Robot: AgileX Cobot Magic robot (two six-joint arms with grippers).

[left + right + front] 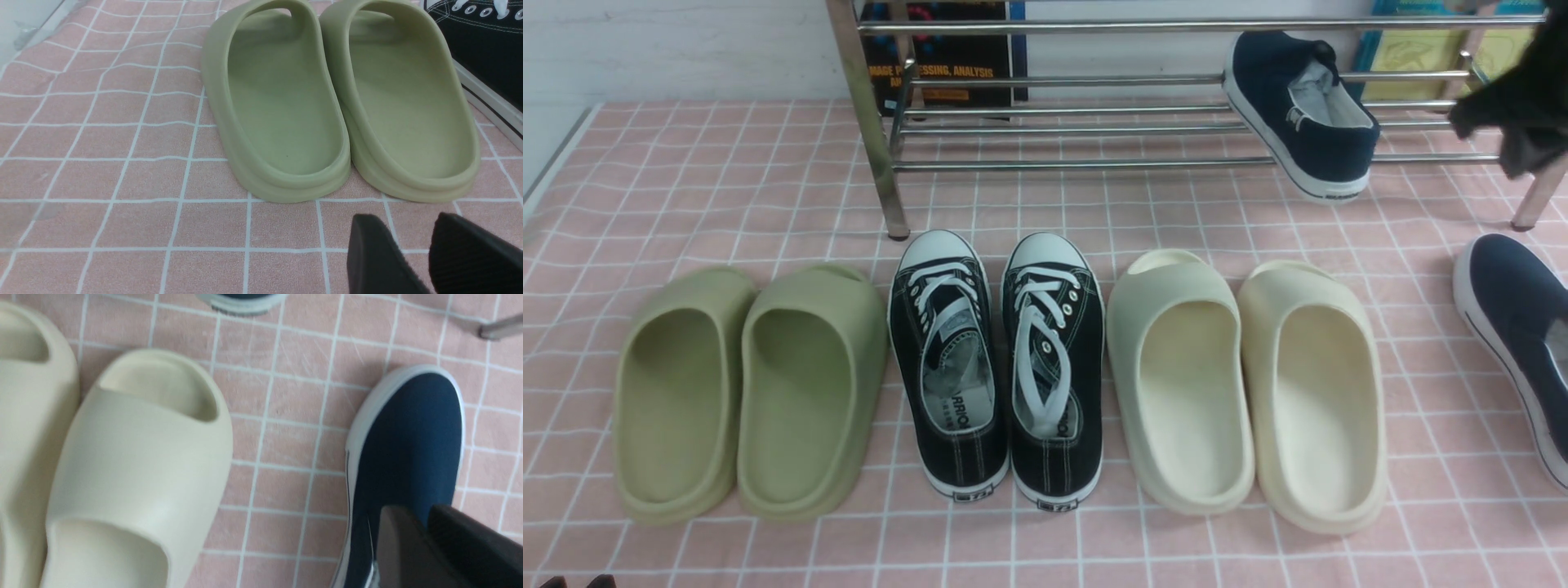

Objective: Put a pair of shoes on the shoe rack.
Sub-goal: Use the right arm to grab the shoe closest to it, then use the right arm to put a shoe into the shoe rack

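One navy shoe [1298, 114] sits tilted at the rack's [866, 122] right end, heel hanging off the front; room beside it for the mate [408, 437]. Mate's on the mat [768, 204], far right. Right gripper [429, 514] hangs over it, probably lining up the pick; can't tell its gap. Left gripper [421, 228] parked by the green slides [282, 114], narrow gap, empty.

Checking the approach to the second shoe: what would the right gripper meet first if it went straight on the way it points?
Probably the navy shoe on the cloth: the right gripper points at its upper, with nothing between, though depth is unclear.
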